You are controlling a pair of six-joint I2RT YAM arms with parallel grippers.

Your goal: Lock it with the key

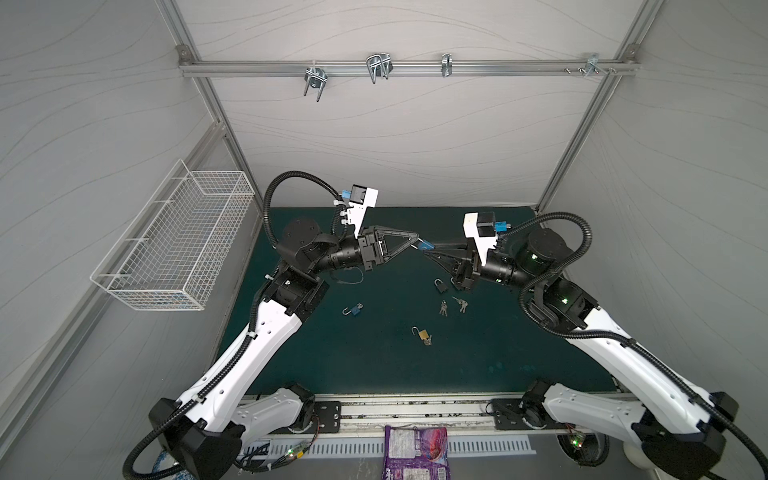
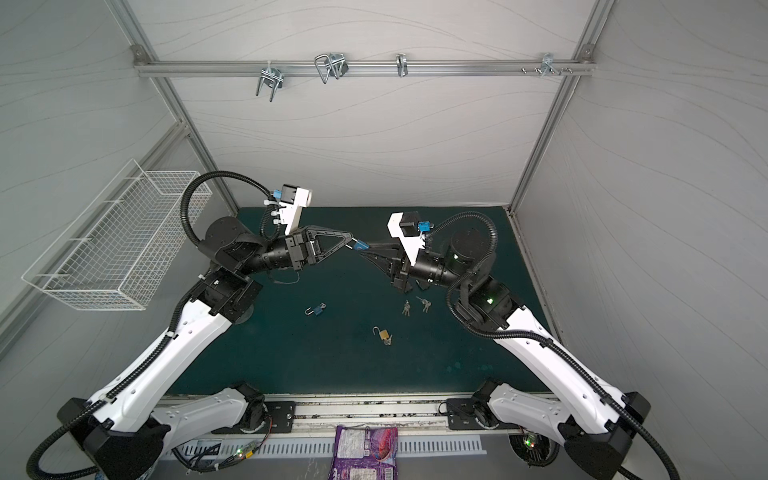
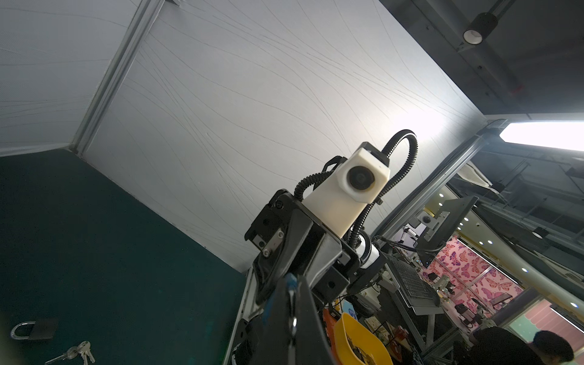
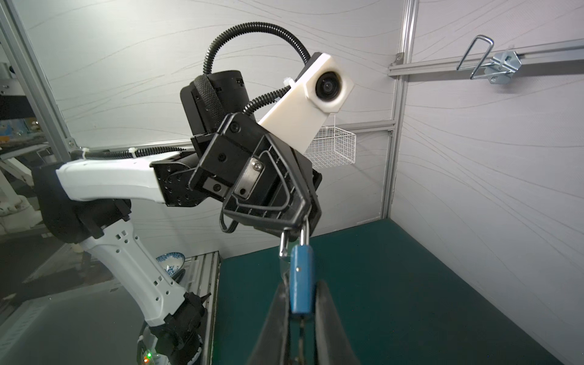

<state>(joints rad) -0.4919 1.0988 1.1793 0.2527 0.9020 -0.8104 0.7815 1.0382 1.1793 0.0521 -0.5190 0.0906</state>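
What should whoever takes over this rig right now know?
Left gripper: shut on the shackle of the held padlock, in midair.
Right gripper: shut on its blue body.
The shackle looks open, so it is not yet locked. I cannot tell if a key is in it.
On the mat: another blue padlock, open; brass padlock, open, keys at its base; black padlock; key bunch; second key bunch.
Left: close the shackle, lock with key.
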